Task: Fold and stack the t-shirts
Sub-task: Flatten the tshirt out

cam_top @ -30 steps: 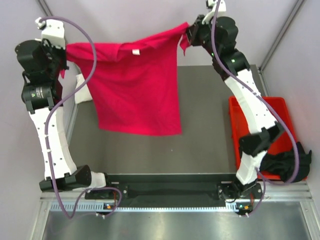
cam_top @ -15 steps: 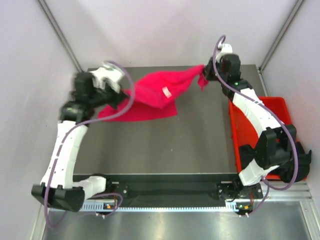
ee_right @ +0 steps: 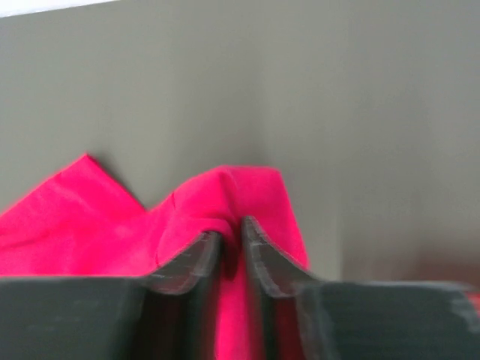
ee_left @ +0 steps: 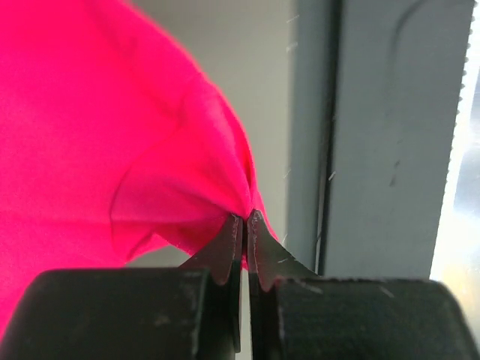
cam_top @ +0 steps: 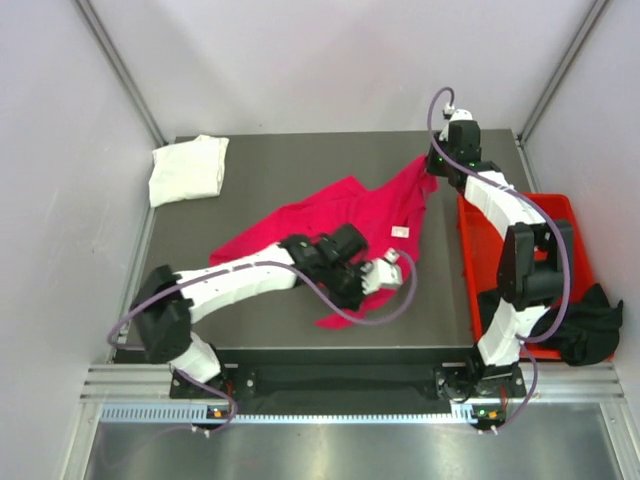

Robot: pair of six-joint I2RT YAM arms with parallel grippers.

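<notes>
The desk carries the magenta t-shirt, which lies slack and rumpled in a diagonal band from the far right corner toward the middle. It is not spread flat. If it is set down like this, I judge the creases will be trapped and any fold will come out skewed.

The left arm reaches across the cloth, so a sideways pull could drag or twist it further.

The shirt's far corner sits just beside the red bin, and a swing to the right could hang the hem on its rim.

The folded white t-shirt lies well apart at the far left.

The left fingers are clenched on a thin pinch of hem, and the right fingers grip another small bunch. Either could slip under a sharp tug.
</notes>
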